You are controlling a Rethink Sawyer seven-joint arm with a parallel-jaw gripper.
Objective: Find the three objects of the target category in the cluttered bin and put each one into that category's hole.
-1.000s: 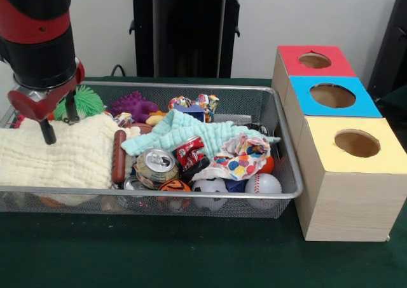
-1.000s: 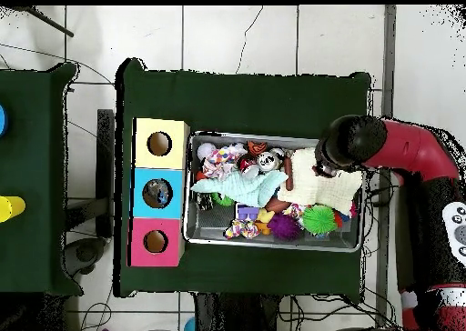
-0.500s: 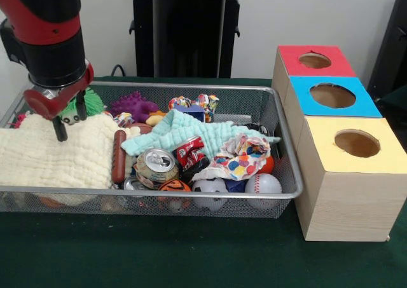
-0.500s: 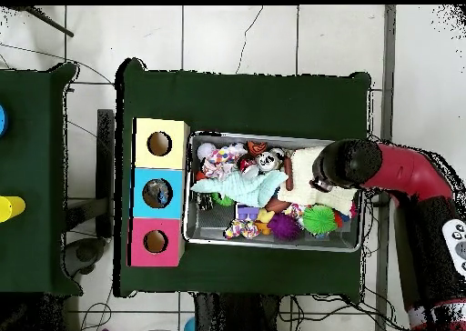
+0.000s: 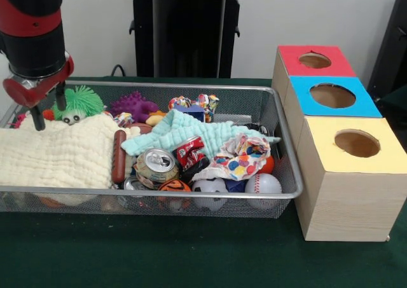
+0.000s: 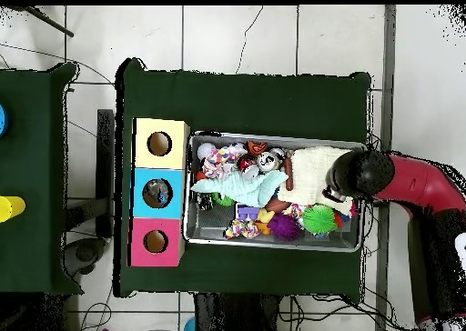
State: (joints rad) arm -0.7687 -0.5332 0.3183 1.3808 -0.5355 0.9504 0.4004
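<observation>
- a dark green cloth-covered table (image 5: 191, 256) stands before a pale wall; the overhead view shows a white tiled floor (image 6: 237, 36) around it.
- a wire mesh bin (image 5: 152, 196) sits on the table, with a row of wooden boxes just beside it: red-topped box (image 5: 315, 60), blue-topped box (image 5: 332, 96), yellow-topped box (image 5: 356, 144), each with a round hole.
- the gripper (image 5: 48, 110) hangs over the bin's left end in the front view, its two black fingers (image 5: 38, 117) spread apart and holding nothing; the lower one is at the edge of the cream cloth (image 5: 57, 157).
- clutter includes a soda can (image 5: 156, 164), baseball (image 5: 262, 184), mint cloth (image 5: 191, 132) and green spiky ball (image 5: 79, 102).
- against half a second ago, the gripper has shifted leftward and the spiky ball shows more fully.
</observation>
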